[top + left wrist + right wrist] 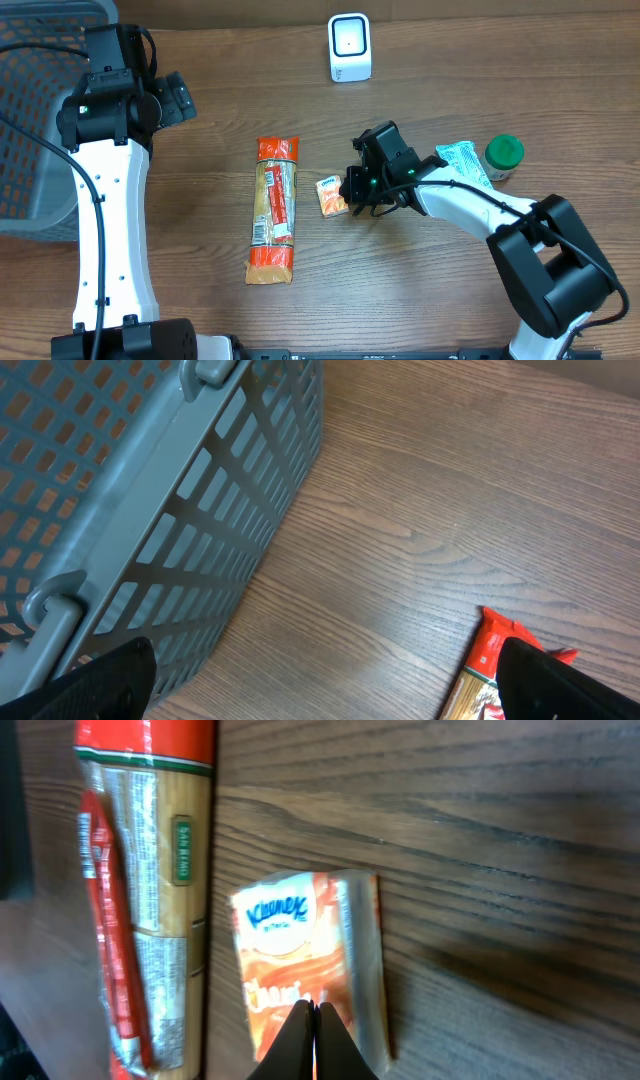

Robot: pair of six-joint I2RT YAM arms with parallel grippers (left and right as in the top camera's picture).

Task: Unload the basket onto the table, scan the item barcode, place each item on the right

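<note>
- Kleenex packet (305, 960) lies flat on the worktop (200, 250), right under the right pincer's (314, 1040) tips.
- Right pincer: fingers pressed together; contact with the packet unclear.
- Pasta pack (274, 208) sits just beyond the packet.
- Left pincer (325, 660): spread wide, empty, basket (150, 510) beside it.

Grey basket (25, 120) at ten o'clock, spaghetti pack (273, 210) lying at centre, green-lidded jar (503, 155) at three o'clock on the wooden counter (250, 90).
</note>
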